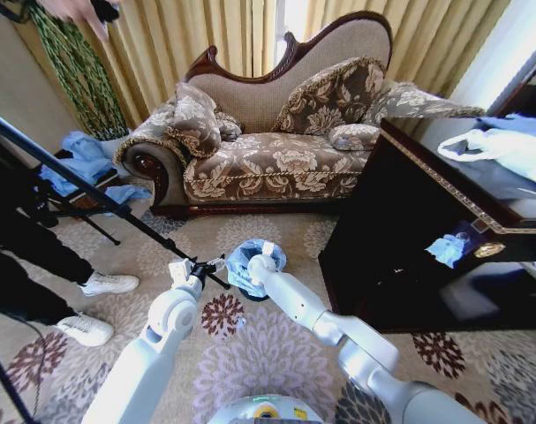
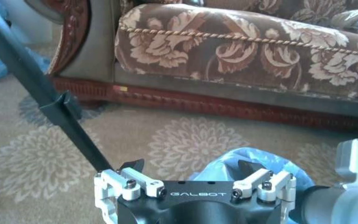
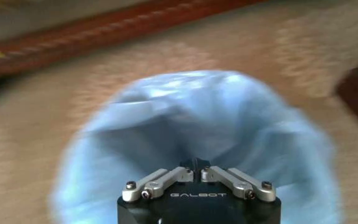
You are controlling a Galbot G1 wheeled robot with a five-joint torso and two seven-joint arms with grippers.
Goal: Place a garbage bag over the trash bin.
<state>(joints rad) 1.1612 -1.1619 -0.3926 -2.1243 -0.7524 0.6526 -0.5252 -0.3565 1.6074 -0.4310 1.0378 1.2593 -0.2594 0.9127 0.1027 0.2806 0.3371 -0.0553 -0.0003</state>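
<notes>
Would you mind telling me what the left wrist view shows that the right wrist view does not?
Only the left wrist view shows the open left gripper, a black tripod leg beside it and the floral sofa. Only the right wrist view shows the right gripper, fingers together, above the bag's open mouth. Both show the light-blue garbage bag and the patterned carpet.

Daylight: bright through curtains (image 1: 206, 35) behind sofa (image 1: 276, 150). Head view: edges bowed, fisheye. Right wrist view: motion-blurred carpet (image 3: 30, 140), soft bag (image 3: 210, 121).
</notes>
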